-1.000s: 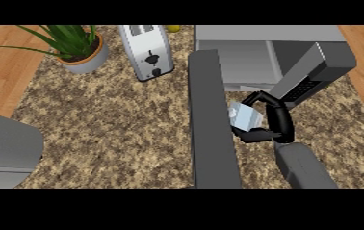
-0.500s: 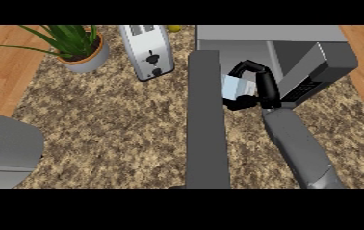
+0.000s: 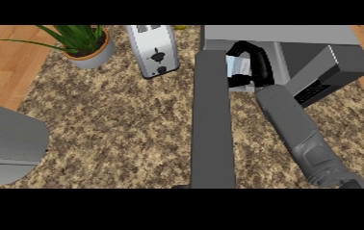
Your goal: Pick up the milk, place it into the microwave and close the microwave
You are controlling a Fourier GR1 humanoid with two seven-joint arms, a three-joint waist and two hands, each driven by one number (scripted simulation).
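1. Head view, progress: the right hand [image 3: 257, 64] is curled round the milk [image 3: 237, 66], holding it at the open front of the microwave [image 3: 284, 34]. The pick-up looks done; release and closing remain.
2. Head view, hidden: the fingers cover much of the carton, so whether it rests on the cavity floor cannot be told. The long grey panel [image 3: 212, 118] is probably the open door. The left hand does not show.

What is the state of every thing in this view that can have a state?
microwave: open, milk at its mouth.
microwave door: swung fully out, not closed.
milk: held at the microwave's opening, not yet released.
right hand: curled round the milk.
toaster: upright, nothing sticking out of its slots.
potted plant: upright.
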